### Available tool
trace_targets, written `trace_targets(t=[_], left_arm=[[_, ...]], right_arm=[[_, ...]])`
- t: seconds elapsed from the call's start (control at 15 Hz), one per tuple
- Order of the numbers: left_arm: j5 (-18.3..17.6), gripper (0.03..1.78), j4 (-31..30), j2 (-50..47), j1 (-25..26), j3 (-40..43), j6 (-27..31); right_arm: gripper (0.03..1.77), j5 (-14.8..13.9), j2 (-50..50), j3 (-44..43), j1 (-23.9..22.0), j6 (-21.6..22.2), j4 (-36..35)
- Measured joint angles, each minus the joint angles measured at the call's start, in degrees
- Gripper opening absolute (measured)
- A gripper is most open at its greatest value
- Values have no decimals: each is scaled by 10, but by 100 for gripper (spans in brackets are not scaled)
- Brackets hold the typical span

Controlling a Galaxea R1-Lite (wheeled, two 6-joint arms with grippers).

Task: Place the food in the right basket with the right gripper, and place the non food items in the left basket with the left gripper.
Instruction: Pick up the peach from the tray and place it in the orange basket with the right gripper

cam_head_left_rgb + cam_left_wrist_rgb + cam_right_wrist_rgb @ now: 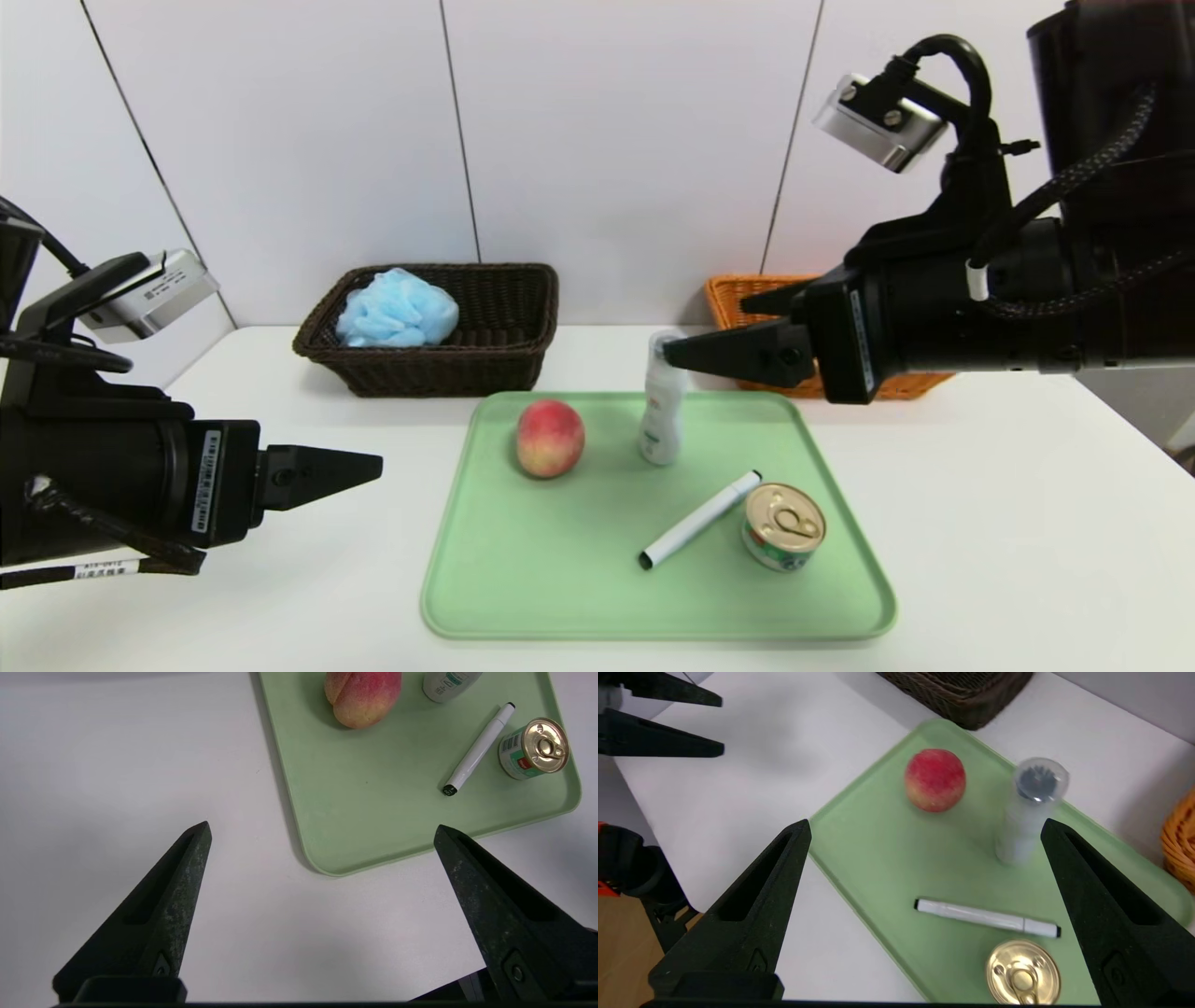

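Both arms are matte black with braided black cables, each carrying a silver screw-fastened camera box and a white barcode label, and the left gripper and right gripper end in pointed, tapering black fingers.

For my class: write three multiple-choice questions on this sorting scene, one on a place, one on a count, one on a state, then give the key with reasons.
1. Where is the blue bath puff?
A. on the tray
B. in the dark basket
C. in the orange basket

2. How many things rest on the green tray?
A. two
B. four
C. six

3. How is the white bottle standing?
A. upright
B. on its side
C. upside down

Key: 1 B, the puff lies inside the dark weave; 2 B, the peach, bottle, marker and can; 3 A, its clear cap points up.
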Motion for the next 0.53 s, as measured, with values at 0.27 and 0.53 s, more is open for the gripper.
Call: trace_targets(t=[0.27,0.53], left_arm=[[3,169,0,0,12,0,0],[15,169,0,2,17,1,1]], right_arm=[[170,-2,49,-57,47,-2,0],[170,-21,106,-69,84,0,0]])
